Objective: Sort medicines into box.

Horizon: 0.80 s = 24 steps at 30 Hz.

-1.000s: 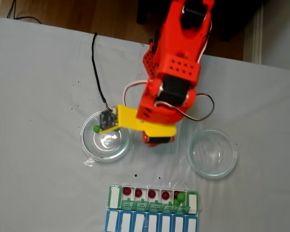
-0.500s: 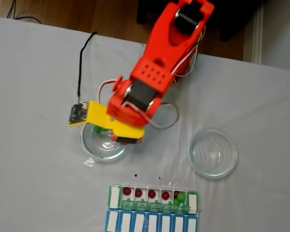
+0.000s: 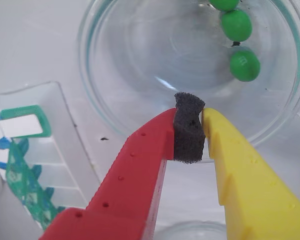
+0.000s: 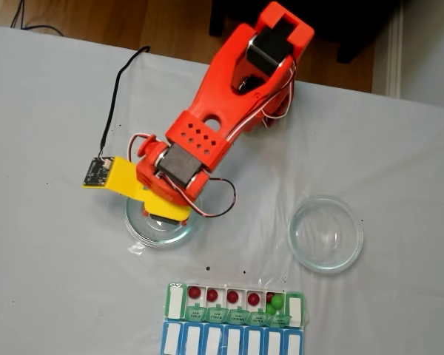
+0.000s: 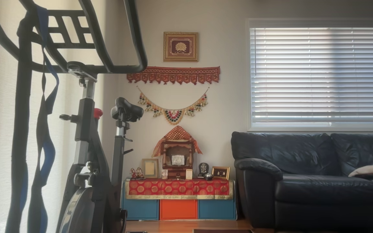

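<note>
Over left clear round glass dish point(image 4: 137, 229) on grey desk point(image 4: 52, 259): red-and-yellow hand point(image 3: 204, 116) pinched near-closed, holding nothing. Three glossy green balls point(image 3: 244, 64) left in dish. Green-lidded pill organizer row point(image 4: 235, 303) already holding five dark red balls point(image 4: 232, 296) and two green; sorting seemingly over halfway.

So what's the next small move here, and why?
Probably open the gripper and ease forward over the dish toward the nearest green ball. The fingers look shut on the foam pad with nothing held, and the three green balls lie ahead in the dish.
</note>
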### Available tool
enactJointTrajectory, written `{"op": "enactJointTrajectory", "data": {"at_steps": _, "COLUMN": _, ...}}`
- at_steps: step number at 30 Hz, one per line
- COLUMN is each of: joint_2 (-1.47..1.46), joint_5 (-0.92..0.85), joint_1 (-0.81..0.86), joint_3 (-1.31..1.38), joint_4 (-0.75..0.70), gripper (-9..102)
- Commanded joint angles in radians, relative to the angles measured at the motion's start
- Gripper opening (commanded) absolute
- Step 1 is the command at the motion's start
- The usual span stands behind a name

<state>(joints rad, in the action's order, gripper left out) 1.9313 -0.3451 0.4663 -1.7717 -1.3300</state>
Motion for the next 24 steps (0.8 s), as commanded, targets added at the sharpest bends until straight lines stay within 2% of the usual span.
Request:
{"op": "enactJointTrajectory", "data": {"at_steps": 1, "joint_2": -0.043, "joint_5": -0.009, "joint_1": 0.009, "joint_3": 0.080, "joint_4": -0.044, "gripper": 1}}
{"op": "enactJointTrajectory", "data": {"at_steps": 24, "joint_2": -0.051, "joint_5": -0.041, "joint_1": 0.049, "joint_3": -0.051, "joint_4": -0.008, "gripper": 1}}
